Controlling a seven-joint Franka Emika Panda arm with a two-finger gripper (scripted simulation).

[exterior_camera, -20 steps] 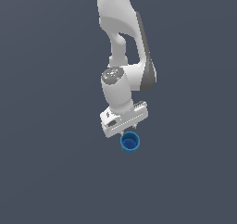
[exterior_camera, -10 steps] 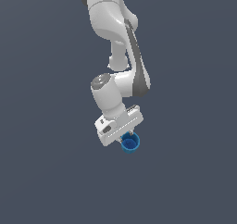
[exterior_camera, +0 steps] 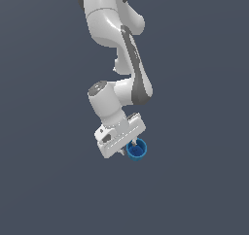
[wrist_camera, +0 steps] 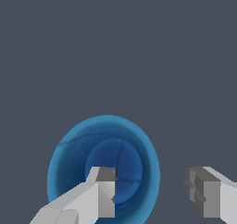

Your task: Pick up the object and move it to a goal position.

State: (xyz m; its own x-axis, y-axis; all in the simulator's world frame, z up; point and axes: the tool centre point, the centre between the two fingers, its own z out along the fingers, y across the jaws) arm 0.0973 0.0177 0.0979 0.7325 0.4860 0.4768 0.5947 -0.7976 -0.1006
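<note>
Cup (wrist_camera: 104, 165) interior visible in both views

around the cup (wrist_camera: 104, 167): flat grey bench (exterior_camera: 204, 190) on every side, nothing else stands on it | at the cup: one finger (wrist_camera: 99, 190) of the gripper (wrist_camera: 155, 193) sits over the hollow inside, the other is outside the rim, with the cup wall between them | above: only the robot's own white arm (exterior_camera: 116, 59)
</note>
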